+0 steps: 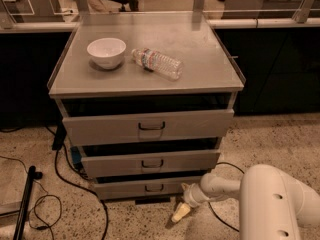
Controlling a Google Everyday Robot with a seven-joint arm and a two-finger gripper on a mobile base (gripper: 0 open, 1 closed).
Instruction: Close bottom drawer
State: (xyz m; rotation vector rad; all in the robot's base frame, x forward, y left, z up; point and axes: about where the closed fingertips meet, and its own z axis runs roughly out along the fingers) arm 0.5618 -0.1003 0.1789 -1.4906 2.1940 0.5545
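Observation:
The bottom drawer (150, 187) is the lowest of three grey drawers in the cabinet, with a narrow front and a small dark handle. It stands slightly out, with a dark gap above its front. My gripper (179, 213) hangs low near the floor, just right of the drawer's front centre and in front of it. Its cream-coloured tip points down and left towards the floor. The white arm (270, 204) reaches in from the lower right.
The middle drawer (150, 163) and top drawer (148, 126) also stand slightly out. A white bowl (106, 51) and a lying plastic bottle (157, 63) rest on the cabinet top. Black cables (65, 174) and a black rod (22, 209) lie on the floor at left.

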